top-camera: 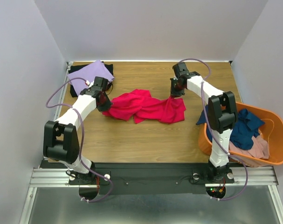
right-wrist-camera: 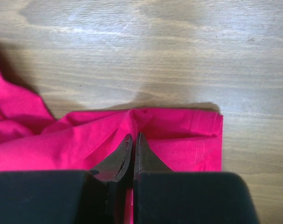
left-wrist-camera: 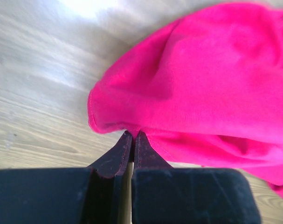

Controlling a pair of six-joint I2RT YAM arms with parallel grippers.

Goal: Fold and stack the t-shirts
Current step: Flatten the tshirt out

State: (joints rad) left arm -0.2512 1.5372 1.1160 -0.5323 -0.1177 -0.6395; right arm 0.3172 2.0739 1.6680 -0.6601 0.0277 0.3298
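A crimson-pink t-shirt (top-camera: 146, 106) lies rumpled across the middle of the table. My left gripper (top-camera: 104, 103) is shut on its left edge; the left wrist view shows the jaws (left-wrist-camera: 133, 135) pinching the cloth (left-wrist-camera: 211, 79). My right gripper (top-camera: 176, 92) is shut on its right end; the right wrist view shows the jaws (right-wrist-camera: 133, 137) pinching a fold near the hem (right-wrist-camera: 197, 135). A folded lavender t-shirt (top-camera: 93, 71) lies on a black t-shirt (top-camera: 77, 87) at the back left. Navy blue (top-camera: 246, 128) and dusty pink (top-camera: 253, 148) t-shirts lie in the tub.
An orange plastic tub (top-camera: 281, 140) stands at the right edge of the table, beside the right arm. White walls close in the table at the back and sides. Bare wood (top-camera: 141, 140) shows in front of the crimson shirt.
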